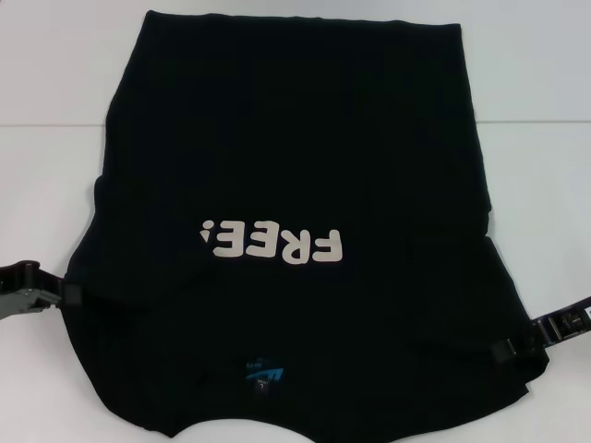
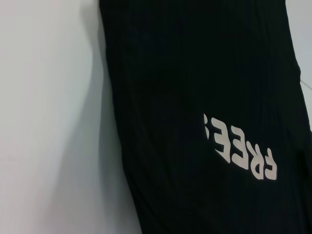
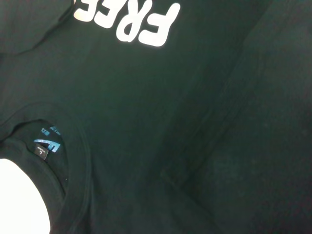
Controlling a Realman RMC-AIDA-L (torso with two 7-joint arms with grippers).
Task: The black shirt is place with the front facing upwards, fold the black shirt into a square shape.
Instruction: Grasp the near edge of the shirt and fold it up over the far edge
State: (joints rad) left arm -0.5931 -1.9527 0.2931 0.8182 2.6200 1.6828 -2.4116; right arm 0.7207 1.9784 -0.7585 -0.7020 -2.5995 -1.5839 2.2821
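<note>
Black shirt [image 1: 295,166] flat on white bench [image 1: 46,111], print up, collar nearest robot. Left gripper [image 1: 74,294] and right gripper [image 1: 503,352] at sleeve edges; jaw state unclear. Step: sleeve grasp; next likely inward fold.

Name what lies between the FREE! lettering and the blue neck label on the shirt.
Only plain black fabric of the black shirt: the stretch between the lettering and the neck label is bare, seen in the head view.
</note>
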